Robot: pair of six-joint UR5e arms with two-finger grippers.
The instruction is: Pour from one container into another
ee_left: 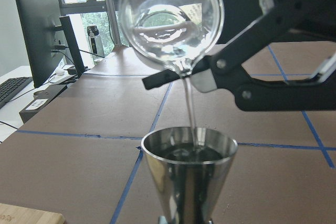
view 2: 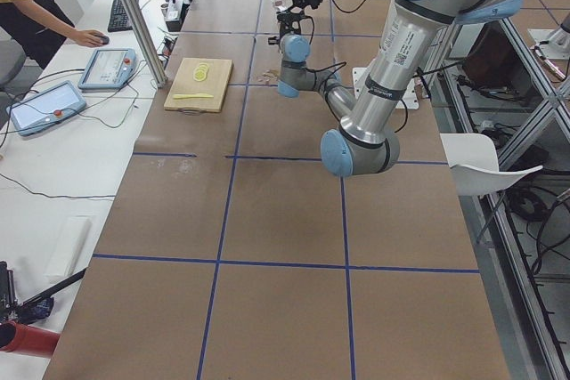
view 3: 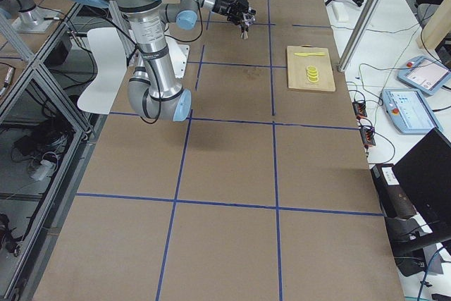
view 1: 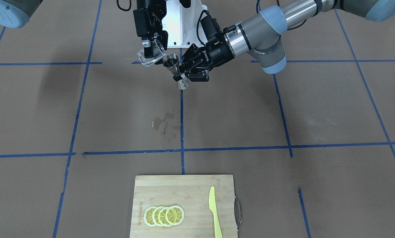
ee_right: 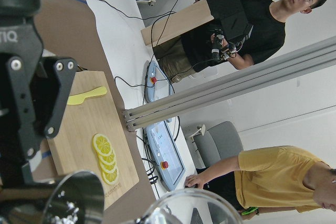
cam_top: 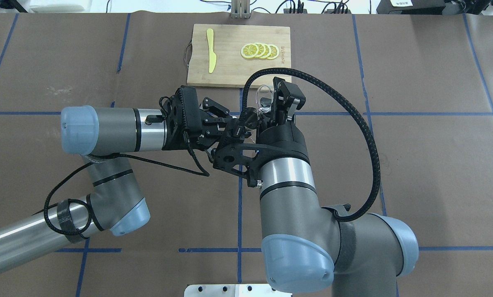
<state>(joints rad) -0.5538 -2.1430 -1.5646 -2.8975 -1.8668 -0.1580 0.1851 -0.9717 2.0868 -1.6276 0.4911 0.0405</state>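
Note:
The clear glass tumbler (view 1: 151, 55) hangs tilted above the table, my right gripper (view 1: 149, 49) shut on it. Just beside and below, the steel hourglass jigger (view 1: 173, 68) stands nearly upright, held at its waist by my left gripper (view 1: 181, 77), which is shut on it. In the left wrist view the tumbler (ee_left: 170, 19) tips its rim over the jigger's (ee_left: 189, 174) upper cup, and a thin stream of clear liquid runs down into it. The jigger cup holds liquid. The overhead view shows the tumbler (cam_top: 264, 97) past the right wrist; the jigger is mostly hidden there.
A small wet patch (view 1: 164, 124) lies on the brown paper under the grippers. Across the table from the robot is a bamboo cutting board (view 1: 191, 188) with several lemon slices (view 1: 164, 215) and a yellow plastic knife (view 1: 214, 211). Operators stand beyond that end.

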